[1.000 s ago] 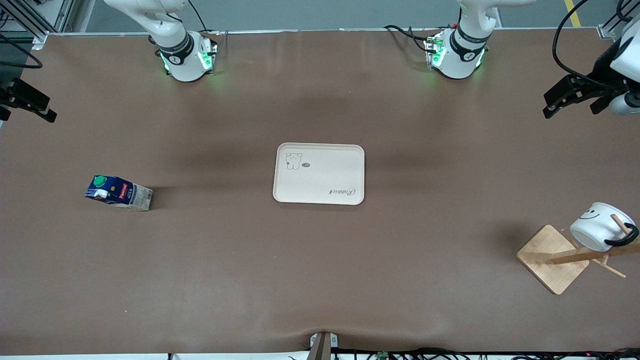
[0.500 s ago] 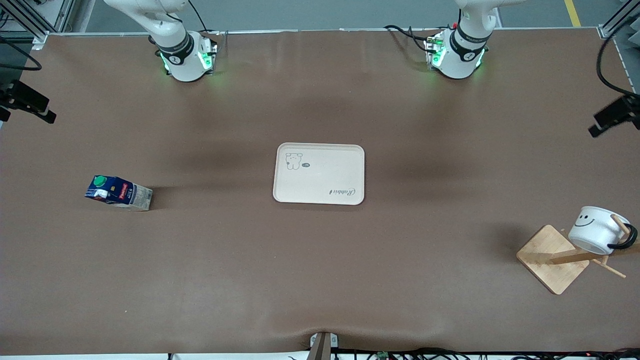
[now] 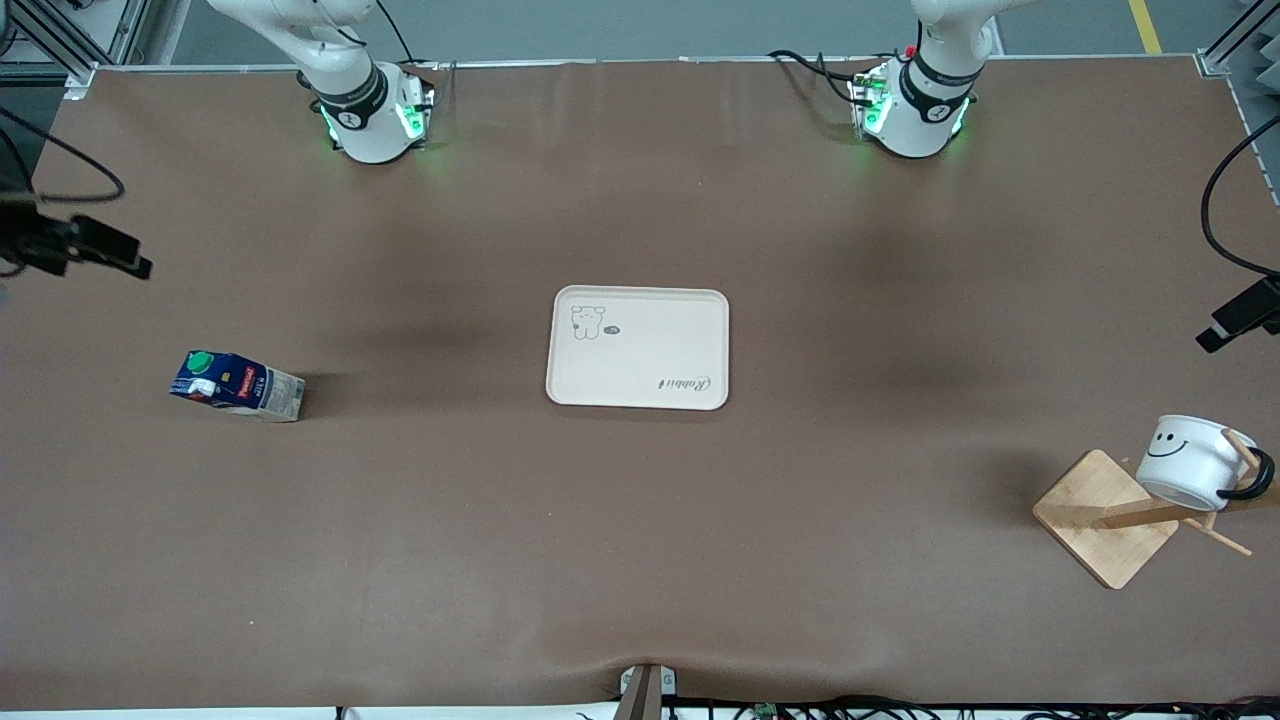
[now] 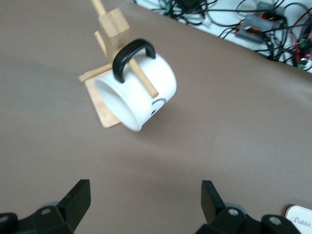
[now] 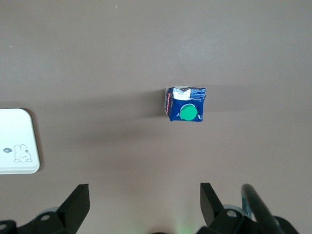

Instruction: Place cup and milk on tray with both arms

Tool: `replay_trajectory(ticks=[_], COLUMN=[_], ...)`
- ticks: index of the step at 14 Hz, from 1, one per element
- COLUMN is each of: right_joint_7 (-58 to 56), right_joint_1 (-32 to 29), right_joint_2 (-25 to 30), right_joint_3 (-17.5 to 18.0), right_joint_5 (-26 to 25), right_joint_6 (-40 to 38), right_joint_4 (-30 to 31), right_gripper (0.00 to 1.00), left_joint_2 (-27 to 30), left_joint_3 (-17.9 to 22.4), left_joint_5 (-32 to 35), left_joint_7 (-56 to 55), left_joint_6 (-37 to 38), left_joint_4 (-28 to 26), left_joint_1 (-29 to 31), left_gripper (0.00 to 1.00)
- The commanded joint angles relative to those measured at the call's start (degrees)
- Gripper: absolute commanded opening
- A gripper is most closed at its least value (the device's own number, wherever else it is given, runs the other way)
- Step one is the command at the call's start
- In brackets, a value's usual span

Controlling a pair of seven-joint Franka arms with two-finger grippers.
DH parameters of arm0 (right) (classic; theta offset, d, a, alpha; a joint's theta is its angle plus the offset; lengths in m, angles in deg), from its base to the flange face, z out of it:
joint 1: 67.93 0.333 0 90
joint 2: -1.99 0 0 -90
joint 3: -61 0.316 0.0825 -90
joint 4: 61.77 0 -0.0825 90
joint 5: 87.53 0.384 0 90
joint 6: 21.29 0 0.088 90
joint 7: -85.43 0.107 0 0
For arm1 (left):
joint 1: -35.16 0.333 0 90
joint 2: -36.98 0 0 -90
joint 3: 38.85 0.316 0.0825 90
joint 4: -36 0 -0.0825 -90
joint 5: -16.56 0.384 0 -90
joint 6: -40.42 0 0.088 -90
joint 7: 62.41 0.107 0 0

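Table (image 3: 640,560) beneath both raised, open tools (image 4: 144,195) (image 5: 141,195)

The tray (image 3: 638,347) carries grey script reading "Rabbit" near one corner, seen upside down from the front camera, while the print on the milk (image 3: 236,385) carton's red patch and blue side is too small to read.

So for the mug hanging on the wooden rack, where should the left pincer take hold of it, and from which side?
Probably by the rim wall at the open mouth. The cup hangs tilted on a rack peg that runs through its black handle, so the handle is taken. The mouth faces away from the post, toward the open left pincer; one finger could go inside, one outside, then slide the cup off along the peg.
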Motion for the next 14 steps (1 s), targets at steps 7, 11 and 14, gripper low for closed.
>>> replay_trajectory(ticks=[7,11,14], right_joint_7=[-0.8,-0.6,-0.7], right_joint_1=[-1.1,-1.4,-1.3], right_joint_2=[-2.0,-3.3,-4.3], right_joint_3=[0.7,0.7,0.7], right_joint_5=[0.8,2.9,2.8], right_joint_6=[2.0,2.5,2.5], right_joint_4=[-3.0,-2.6,-2.4], right_gripper=[1.00,1.00,1.00], left_joint_2=[-8.7,-12.5,-13.5], left_joint_3=[-0.5,-0.7,-0.9], left_joint_5=[-12.4,-21.4,-21.5], left_joint_7=[26.7,31.2,31.5], left_joint_6=[-14.9,-18.2,-19.0], left_joint_4=[-2.3,-2.0,-1.5], left_joint_1=[4.6,4.2,4.0], left_gripper=[1.00,1.00,0.77])
